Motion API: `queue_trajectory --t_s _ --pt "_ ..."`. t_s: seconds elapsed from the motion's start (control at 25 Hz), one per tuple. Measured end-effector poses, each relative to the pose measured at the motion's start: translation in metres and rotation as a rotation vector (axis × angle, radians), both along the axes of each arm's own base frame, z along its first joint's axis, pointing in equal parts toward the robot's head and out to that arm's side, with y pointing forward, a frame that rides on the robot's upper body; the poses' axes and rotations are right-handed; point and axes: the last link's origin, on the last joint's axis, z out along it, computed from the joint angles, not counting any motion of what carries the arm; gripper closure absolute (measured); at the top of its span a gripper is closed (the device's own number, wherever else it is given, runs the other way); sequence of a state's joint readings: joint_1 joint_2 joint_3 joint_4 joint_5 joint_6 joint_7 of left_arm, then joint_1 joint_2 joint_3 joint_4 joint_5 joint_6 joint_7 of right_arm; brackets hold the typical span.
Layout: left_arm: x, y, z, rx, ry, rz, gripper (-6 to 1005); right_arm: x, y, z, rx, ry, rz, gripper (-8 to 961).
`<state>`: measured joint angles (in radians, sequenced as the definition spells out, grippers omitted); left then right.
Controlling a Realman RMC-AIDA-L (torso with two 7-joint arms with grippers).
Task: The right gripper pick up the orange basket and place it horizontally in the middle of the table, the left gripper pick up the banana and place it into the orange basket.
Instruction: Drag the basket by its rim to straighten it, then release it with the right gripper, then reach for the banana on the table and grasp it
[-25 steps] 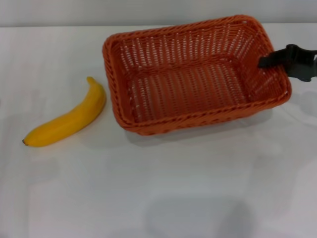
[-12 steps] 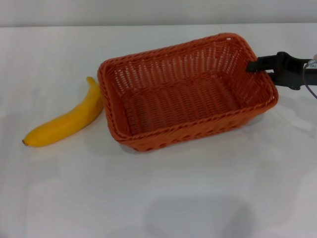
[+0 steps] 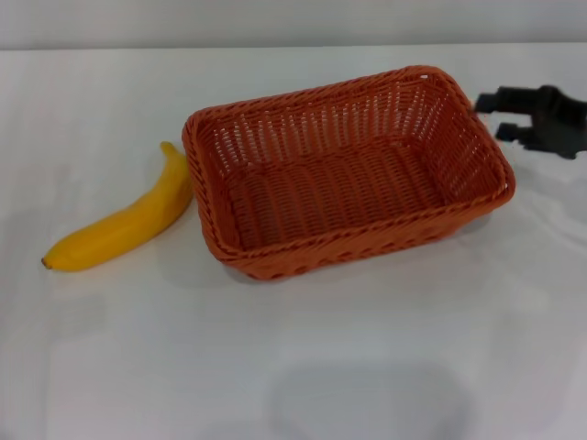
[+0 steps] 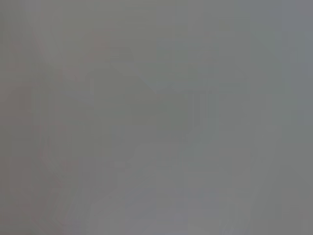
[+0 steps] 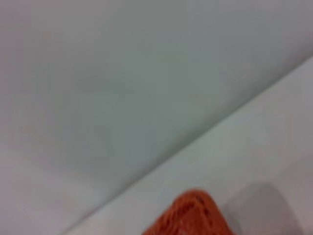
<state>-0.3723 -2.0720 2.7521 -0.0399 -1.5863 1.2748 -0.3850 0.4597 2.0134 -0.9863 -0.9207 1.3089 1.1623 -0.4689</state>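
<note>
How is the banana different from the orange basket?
The banana is yellow and smooth; the orange basket is orange and woven with little gaps. The banana is a thin curved shape; the basket is a wide, hollow rectangle and looks longer. The banana is solid fruit with a dark tip; the basket is empty inside. Both rest on the white table, side by side, the banana's upper end close to the basket.

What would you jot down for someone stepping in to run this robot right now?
Right end effector: open, just off the orange basket's right end, holding nothing.
Left end effector: not in view.
Orange basket: sits flat on the table, roughly central, slightly skewed, empty.
Banana: lies on the table at the basket's left end.
Done: basket appears placed.
Left: left end effector picks up the banana and puts it in the basket.
</note>
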Motion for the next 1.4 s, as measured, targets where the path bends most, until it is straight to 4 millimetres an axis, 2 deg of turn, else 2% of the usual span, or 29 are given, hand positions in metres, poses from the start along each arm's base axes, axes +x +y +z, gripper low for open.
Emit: queue_trajectory --t_s 0.2,0.36,0.48,0.56,0.6,0.68,0.72,0.88,1.0,1.12,1.2,1.4 --pt "0.001 0.000 -0.002 -0.001 -0.007 -0.002 110 0.019 -0.007 0.026 0.168 0.110 0.005 302" --pt "0.003 0.000 -0.005 -0.003 -0.015 -0.006 111 0.033 -0.011 0.035 0.348 0.172 0.074 308" --pt "0.006 0.002 -0.009 -0.011 -0.029 -0.017 112 0.047 -0.014 0.042 0.535 0.139 0.127 307" --pt "0.008 0.003 -0.011 -0.014 -0.036 -0.020 112 0.047 -0.014 0.042 0.535 0.139 0.127 306" --pt "0.010 0.004 -0.015 -0.018 -0.061 -0.024 112 0.053 -0.016 0.045 0.613 0.102 0.145 306" --pt "0.010 0.003 -0.017 -0.016 -0.091 -0.026 113 0.071 -0.022 0.050 0.813 -0.117 0.214 305" --pt "0.009 0.003 -0.017 -0.015 -0.122 -0.029 113 0.073 -0.023 0.051 0.840 -0.161 0.227 305" --pt "0.006 0.002 -0.018 -0.028 -0.285 -0.052 114 0.078 -0.030 0.046 1.012 -0.512 0.366 310" --pt "0.005 0.005 -0.014 -0.105 -0.414 -0.101 115 0.080 -0.034 0.035 1.071 -0.755 0.443 313" --pt "0.004 0.011 -0.006 -0.226 -0.509 -0.138 116 0.084 -0.034 0.029 1.056 -0.878 0.472 314" --pt "0.005 0.018 0.003 -0.325 -0.547 -0.151 116 0.087 -0.034 0.028 1.042 -0.899 0.465 314" --pt "0.023 0.039 0.040 -0.645 -0.546 -0.180 117 0.092 -0.034 0.030 1.029 -0.897 0.441 316"
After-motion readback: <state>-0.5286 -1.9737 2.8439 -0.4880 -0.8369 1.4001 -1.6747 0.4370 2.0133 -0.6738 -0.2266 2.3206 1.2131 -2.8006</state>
